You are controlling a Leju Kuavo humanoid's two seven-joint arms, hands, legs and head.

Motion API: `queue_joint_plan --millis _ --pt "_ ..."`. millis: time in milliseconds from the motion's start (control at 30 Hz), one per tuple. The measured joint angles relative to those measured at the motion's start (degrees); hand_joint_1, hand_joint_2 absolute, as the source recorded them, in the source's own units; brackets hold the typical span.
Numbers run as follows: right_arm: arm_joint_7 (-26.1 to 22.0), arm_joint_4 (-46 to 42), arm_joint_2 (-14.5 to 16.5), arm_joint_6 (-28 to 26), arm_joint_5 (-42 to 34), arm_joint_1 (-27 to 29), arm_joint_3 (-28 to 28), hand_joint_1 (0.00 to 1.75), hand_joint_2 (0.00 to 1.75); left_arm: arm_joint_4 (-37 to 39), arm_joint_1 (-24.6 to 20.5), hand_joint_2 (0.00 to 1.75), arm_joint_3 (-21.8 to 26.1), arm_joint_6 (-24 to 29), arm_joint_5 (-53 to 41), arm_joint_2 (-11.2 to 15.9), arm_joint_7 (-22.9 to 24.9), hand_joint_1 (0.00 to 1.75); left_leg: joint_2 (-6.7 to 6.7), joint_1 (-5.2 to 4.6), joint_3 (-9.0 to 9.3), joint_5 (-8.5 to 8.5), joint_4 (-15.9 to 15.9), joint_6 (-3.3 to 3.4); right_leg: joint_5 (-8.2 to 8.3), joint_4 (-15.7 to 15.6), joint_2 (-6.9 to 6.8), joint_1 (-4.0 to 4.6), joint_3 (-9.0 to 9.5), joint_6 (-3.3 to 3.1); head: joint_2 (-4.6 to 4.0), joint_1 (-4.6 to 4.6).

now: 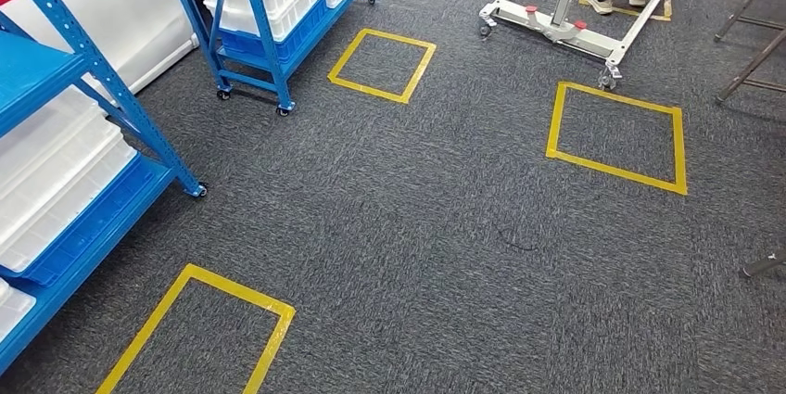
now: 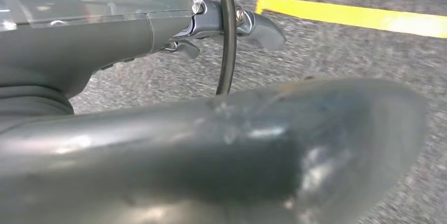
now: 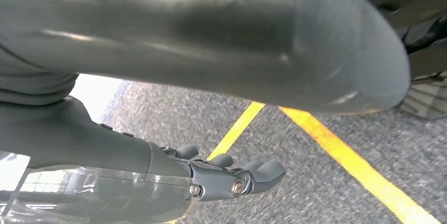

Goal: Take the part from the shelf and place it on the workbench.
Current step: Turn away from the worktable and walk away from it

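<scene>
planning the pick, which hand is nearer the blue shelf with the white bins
Left, probably. The blue shelf stands on the robot's left side; the left hand hangs on that side over carpet, the right hand on the far side.

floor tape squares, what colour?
Yellow. The tape squares outline boxes on the grey carpet; clearest in the head view.
</scene>
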Motion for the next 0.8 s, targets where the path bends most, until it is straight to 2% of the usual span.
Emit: queue_joint_plan --millis 33,67,133,167,200,233,267,300,367,400,433,500,533,600,633,667,700,733,767,800 --pt "0.0 0.0 0.0 0.0 0.0 -0.1 0.0 0.00 0.00 0.0 0.1 0.00 0.0 0.0 0.0 0.0 0.0 0.00 -0.53 0.12 0.07 0.19 -0.3 0.36 -0.49 0.5 0.89 -0.12 -0.08 0.33 0.00 0.01" --pt "0.1 0.0 0.0 0.0 0.0 -0.2 0.0 0.00 0.00 0.0 0.2 0.00 0.0 0.0 0.0 0.0 0.0 0.00 -1.07 0.26 0.17 0.43 -0.5 0.73 -1.55 1.9 2.36 -0.26 -0.67 0.63 0.00 0.02" --pt "0.2 0.1 0.0 0.0 0.0 -0.1 -0.1 0.00 0.00 0.0 0.0 0.00 0.0 0.0 0.0 0.0 0.1 0.00 -2.24 0.32 0.06 0.78 -0.7 1.26 -5.12 8.3 5.65 -0.50 -3.78 1.06 0.00 0.04" --pt "0.3 0.2 0.0 0.0 0.0 0.0 -0.2 0.00 0.00 0.0 -0.1 0.00 0.0 0.0 0.0 0.0 0.1 0.00 -2.94 0.28 -0.08 0.87 -0.7 1.40 -6.76 12.2 6.38 -0.57 -5.81 1.18 0.00 0.04" --pt "0.4 0.3 0.0 0.0 0.0 0.0 -0.2 0.00 0.00 0.0 -0.1 0.00 0.0 0.0 0.0 0.0 0.1 0.00 -3.73 0.26 -0.14 0.91 -0.7 1.45 -7.49 15.1 6.66 -0.63 -7.41 1.29 0.00 0.04" --pt "0.5 0.4 0.0 0.0 0.0 0.1 -0.3 0.00 0.00 0.0 -0.1 0.00 0.0 0.0 0.0 0.0 0.1 0.00 -4.56 0.24 -0.14 0.92 -0.6 1.45 -7.08 16.2 6.76 -0.71 -8.17 1.36 0.00 0.04" --pt "0.6 0.4 0.0 0.0 0.1 0.1 -0.3 0.00 0.00 0.0 0.0 0.00 0.0 0.0 0.0 0.0 0.1 0.00 -5.38 0.25 -0.08 0.91 -0.6 1.42 -5.55 15.0 6.90 -0.82 -7.85 1.36 0.00 0.04" --pt "0.6 0.4 0.0 0.0 0.1 0.2 -0.3 0.00 0.00 0.0 0.1 0.00 0.0 0.0 0.0 0.0 0.1 0.00 -6.21 0.28 0.01 0.89 -0.5 1.33 -3.25 11.8 7.42 -0.94 -6.54 1.30 0.00 0.04" --pt "0.6 0.4 0.0 0.0 0.1 0.3 -0.3 0.00 0.00 0.0 0.1 0.00 0.0 0.0 0.0 -0.1 0.1 0.00 -7.69 0.28 -0.07 0.78 -0.2 0.90 0.39 4.4 10.11 -1.18 -3.46 0.99 0.00 0.04" --pt "0.7 0.4 0.0 0.0 0.1 0.3 -0.4 0.00 0.00 0.0 0.0 0.00 0.0 0.0 0.0 -0.1 0.1 0.00 -8.36 0.28 -0.24 0.75 0.0 0.55 1.22 2.0 11.20 -1.20 -2.53 0.81 0.00 0.04" --pt "0.7 0.4 0.0 -0.1 0.1 0.3 -0.4 0.00 0.00 0.0 0.0 0.00 0.0 0.0 0.0 -0.2 0.1 0.00 -8.96 0.31 -0.50 0.75 0.0 0.14 1.32 1.1 11.77 -1.13 -2.20 0.58 0.00 0.03" --pt "0.7 0.4 0.0 -0.2 0.1 0.1 -0.4 0.00 0.00 0.0 0.2 0.00 0.0 0.0 0.0 -0.2 0.1 0.00 -10.01 0.43 -0.84 0.85 0.0 -0.70 1.41 0.8 10.69 -1.04 -2.08 -0.04 0.00 0.04" --pt "0.8 0.4 0.0 -0.3 0.1 0.1 -0.4 0.00 0.00 0.0 0.3 0.00 0.0 0.0 0.0 -0.2 0.1 0.00 -9.58 0.44 -1.06 0.63 0.3 -1.00 1.54 0.5 9.99 -1.10 -1.92 -0.49 0.00 0.03" --pt "0.8 0.4 0.1 -0.3 0.2 0.2 -0.5 0.00 0.00 0.0 0.3 0.00 0.0 0.0 0.1 -0.3 0.2 0.00 -6.78 0.37 -2.67 -1.70 3.9 -1.36 1.79 0.0 8.30 -1.23 -1.67 -1.39 0.00 0.02" --pt "0.8 0.4 0.1 -0.3 0.2 0.4 -0.5 0.00 0.00 0.0 0.2 0.00 0.0 0.0 0.1 -0.3 0.2 0.00 -4.99 0.37 -4.26 -3.69 7.3 -1.48 1.77 -0.1 7.42 -1.06 -1.61 -1.67 0.00 0.02" --pt "0.8 0.4 0.2 -0.4 0.2 0.5 -0.6 0.00 0.00 0.0 0.1 0.00 0.0 0.0 0.1 -0.3 0.2 0.00 -3.93 0.42 -6.13 -5.74 11.2 -1.64 1.71 -0.1 6.54 -0.93 -1.64 -1.86 0.00 0.01" --pt "0.8 0.4 0.2 -0.4 0.2 0.6 -0.7 0.00 0.00 0.0 0.1 0.00 0.0 0.0 0.1 -0.3 0.2 0.00 -3.44 0.50 -7.74 -7.15 14.7 -1.81 1.63 -0.1 5.68 -0.82 -1.65 -1.89 0.00 0.01" --pt "0.8 0.4 0.2 -0.4 0.2 0.6 -0.7 0.00 0.00 0.0 0.1 0.00 0.0 0.0 0.1 -0.4 0.2 0.00 -3.17 0.56 -8.61 -7.65 16.7 -1.95 1.54 -0.1 4.85 -0.77 -1.65 -1.86 0.00 0.02" --pt "0.8 0.4 0.2 -0.5 0.3 0.5 -0.8 0.00 0.00 0.0 0.2 0.00 0.0 0.0 0.1 -0.4 0.3 0.00 -2.96 0.60 -8.45 -7.08 16.6 -2.05 1.43 0.0 4.09 -0.76 -1.61 -1.79 0.00 0.01" --pt "0.8 0.4 0.2 -0.5 0.3 0.5 -0.8 0.00 0.00 0.0 0.3 0.00 0.0 0.0 0.2 -0.4 0.3 0.00 -2.62 0.64 -7.09 -5.57 14.2 -2.09 1.28 0.0 3.36 -0.77 -1.48 -1.66 0.00 0.02"
